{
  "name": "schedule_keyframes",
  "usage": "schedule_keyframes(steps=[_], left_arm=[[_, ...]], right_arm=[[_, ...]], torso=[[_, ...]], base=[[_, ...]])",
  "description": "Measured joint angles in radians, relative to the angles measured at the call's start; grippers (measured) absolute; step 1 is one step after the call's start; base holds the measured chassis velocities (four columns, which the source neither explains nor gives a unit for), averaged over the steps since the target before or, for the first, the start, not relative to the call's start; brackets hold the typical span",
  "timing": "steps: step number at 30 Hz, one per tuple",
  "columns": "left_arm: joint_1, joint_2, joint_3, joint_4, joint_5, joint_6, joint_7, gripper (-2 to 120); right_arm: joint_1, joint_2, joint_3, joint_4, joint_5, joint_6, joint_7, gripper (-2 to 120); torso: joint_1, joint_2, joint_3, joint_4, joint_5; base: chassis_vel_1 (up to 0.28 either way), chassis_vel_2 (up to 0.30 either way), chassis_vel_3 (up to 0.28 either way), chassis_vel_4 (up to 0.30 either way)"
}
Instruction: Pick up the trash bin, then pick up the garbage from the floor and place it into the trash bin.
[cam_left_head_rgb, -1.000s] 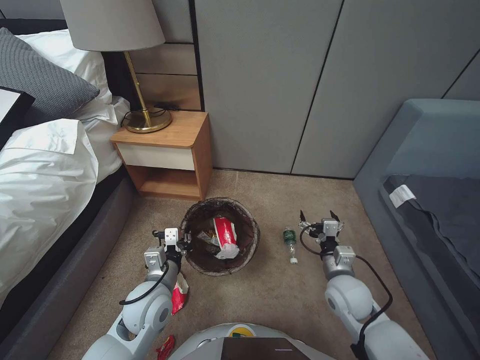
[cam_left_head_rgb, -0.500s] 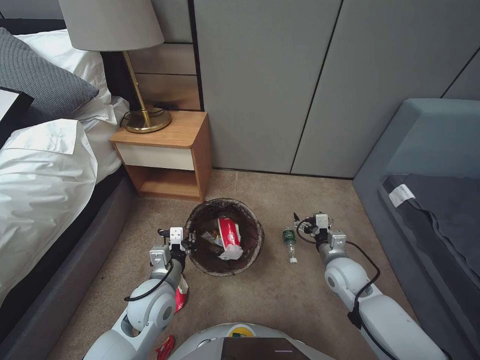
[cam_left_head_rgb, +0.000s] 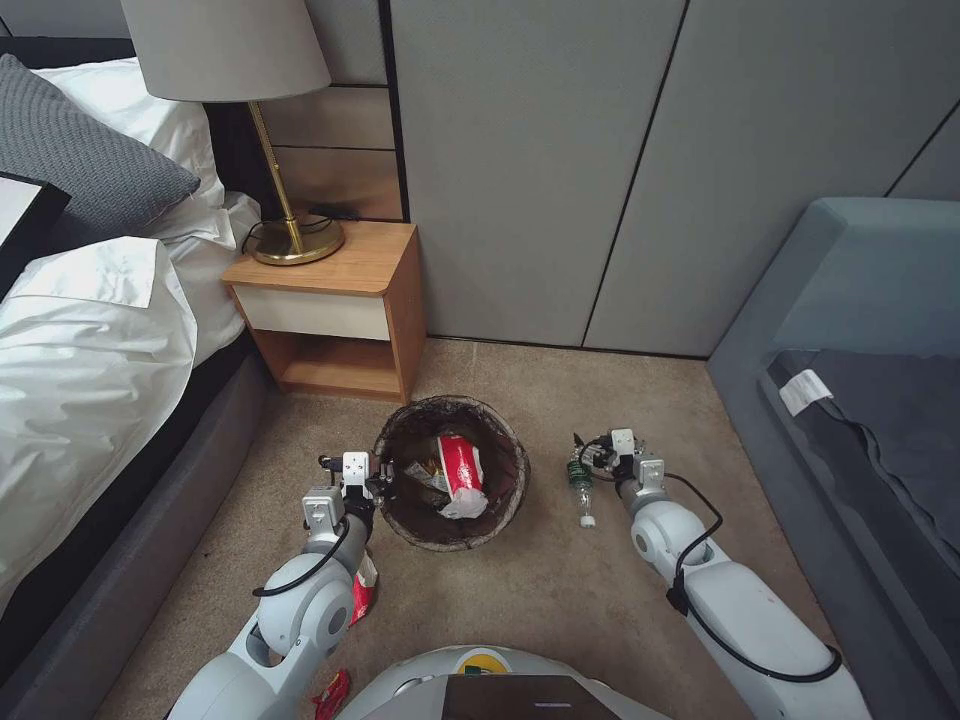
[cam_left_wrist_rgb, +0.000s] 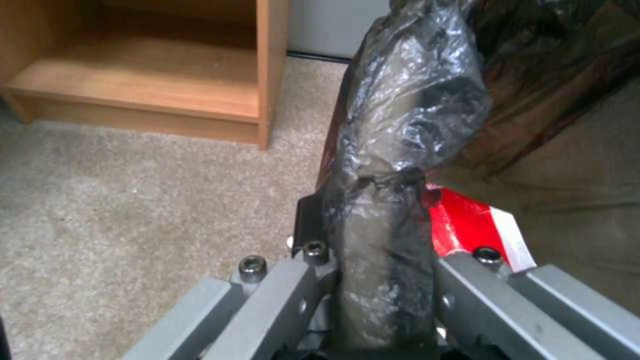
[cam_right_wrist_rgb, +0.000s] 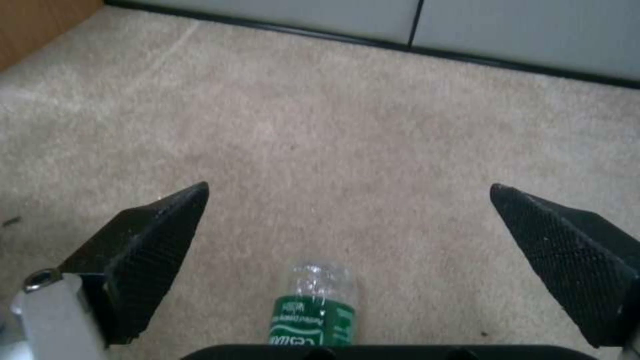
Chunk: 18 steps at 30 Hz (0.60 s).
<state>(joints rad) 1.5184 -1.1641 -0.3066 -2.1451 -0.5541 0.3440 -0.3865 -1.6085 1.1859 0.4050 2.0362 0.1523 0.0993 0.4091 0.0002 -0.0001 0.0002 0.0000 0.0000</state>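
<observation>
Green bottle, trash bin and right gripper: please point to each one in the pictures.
green bottle (cam_left_head_rgb: 580, 480): head view, on its green label.
trash bin (cam_left_head_rgb: 512, 455): head view, on the lined rim.
right gripper (cam_right_wrist_rgb: 347, 222): right wrist view, midway between its open fingertips.

Both arms (cam_left_head_rgb: 300, 610) are glossy pale grey with rounded joint shells, each trailed by a looping black cable (cam_left_head_rgb: 700, 590). White blocky modules sit at the wrists. The right gripper (cam_right_wrist_rgb: 347, 225) has black, cross-hatched, wedge-shaped fingers (cam_right_wrist_rgb: 153, 240). The left gripper (cam_left_wrist_rgb: 373, 280) has grey metal links with dark socket screws (cam_left_wrist_rgb: 253, 263). A yellow marking (cam_left_head_rgb: 485, 662) sits on the torso.
</observation>
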Motion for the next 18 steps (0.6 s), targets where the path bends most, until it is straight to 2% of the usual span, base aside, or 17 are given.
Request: schedule_keyframes(steps=[15,18], left_arm=[[0.006,0.0,0.0,-0.004,0.001,0.0,0.0,3],[0.01,0.002,-0.002,-0.006,0.002,-0.001,0.0,3]], right_arm=[[0.047,-0.022,-0.006,-0.035,0.025,-0.028,0.007,100],[0.114,-0.077,-0.018,-0.081,0.139,-0.076,-0.016,100]], torso=[[0.0,0.0,0.0,-0.0001,0.0],[0.0,0.0,0.0,0.0,0.0001]], base=[[0.0,0.0,0.0,0.0],[0.0,0.0,0.0,0.0]])
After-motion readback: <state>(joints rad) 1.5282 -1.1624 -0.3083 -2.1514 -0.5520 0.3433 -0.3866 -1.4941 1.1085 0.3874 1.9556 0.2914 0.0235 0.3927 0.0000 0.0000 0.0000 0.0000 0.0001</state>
